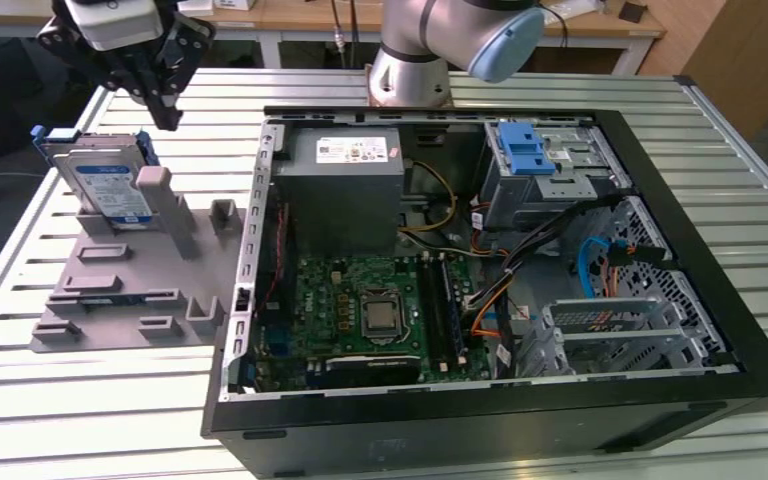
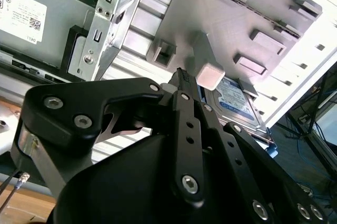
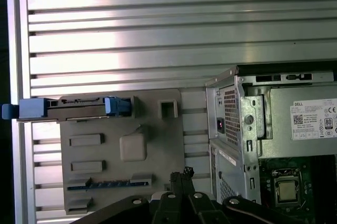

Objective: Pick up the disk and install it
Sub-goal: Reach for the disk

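The disk (image 1: 101, 182) stands on edge at the far end of the grey holder plate (image 1: 117, 300), leaning against an upright post, its blue-and-white label facing the camera and blue carrier frame showing at its edges. My gripper (image 1: 164, 118) hangs above and a little toward the exterior view's right of it, fingers pointing down, shut and holding nothing. In the second wrist view the disk (image 2: 238, 104) lies just beyond the fingertips (image 2: 182, 76). In the first wrist view the disk (image 3: 73, 107) shows edge-on, with the gripper (image 3: 184, 173) apart from it over the holder plate (image 3: 158, 145).
An open computer case (image 1: 491, 420) takes up the exterior view's right, with a power supply (image 1: 344, 180), motherboard (image 1: 371, 310) and a drive cage with a bright blue latch (image 1: 531, 150). The arm's base (image 1: 411, 70) stands behind it on the slatted metal table (image 1: 77, 420).
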{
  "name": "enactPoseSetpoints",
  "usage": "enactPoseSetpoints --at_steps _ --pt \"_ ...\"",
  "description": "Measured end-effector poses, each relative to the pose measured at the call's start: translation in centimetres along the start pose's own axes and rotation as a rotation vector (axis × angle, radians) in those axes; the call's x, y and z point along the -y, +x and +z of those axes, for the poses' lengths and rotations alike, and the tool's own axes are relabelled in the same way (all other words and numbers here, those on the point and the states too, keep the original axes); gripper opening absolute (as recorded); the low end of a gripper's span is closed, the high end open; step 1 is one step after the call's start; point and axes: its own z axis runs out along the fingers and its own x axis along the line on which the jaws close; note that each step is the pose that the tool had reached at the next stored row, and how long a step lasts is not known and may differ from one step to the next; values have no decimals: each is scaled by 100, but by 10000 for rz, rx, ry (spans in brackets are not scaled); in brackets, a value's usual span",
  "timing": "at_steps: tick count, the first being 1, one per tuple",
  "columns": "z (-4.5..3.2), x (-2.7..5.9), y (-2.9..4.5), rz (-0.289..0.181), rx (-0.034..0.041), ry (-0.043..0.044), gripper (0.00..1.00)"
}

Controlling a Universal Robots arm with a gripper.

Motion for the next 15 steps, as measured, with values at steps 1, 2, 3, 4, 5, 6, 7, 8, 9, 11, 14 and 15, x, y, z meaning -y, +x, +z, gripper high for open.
enactPoseSetpoints --at_steps 1,2,3,4,5,6,7,8,9,11,14,15 --pt "0 -1 7 0 -6 0 11" --pt "1 -2 14 0 -18 1 11" --pt "0 -4 21 2 -41 3 11" --pt "-1 -5 27 3 -75 6 11" --pt "-1 -6 33 5 -115 10 11" --pt "0 -7 39 6 -156 11 11" --pt "0 -8 45 7 -199 13 11" --pt "0 -9 51 10 -241 16 11" --pt "0 -9 57 11 -278 18 11" --pt "0 -10 67 14 -322 23 11" --pt "0 -11 73 14 -339 24 11" --pt "1 -12 75 14 -339 23 11"
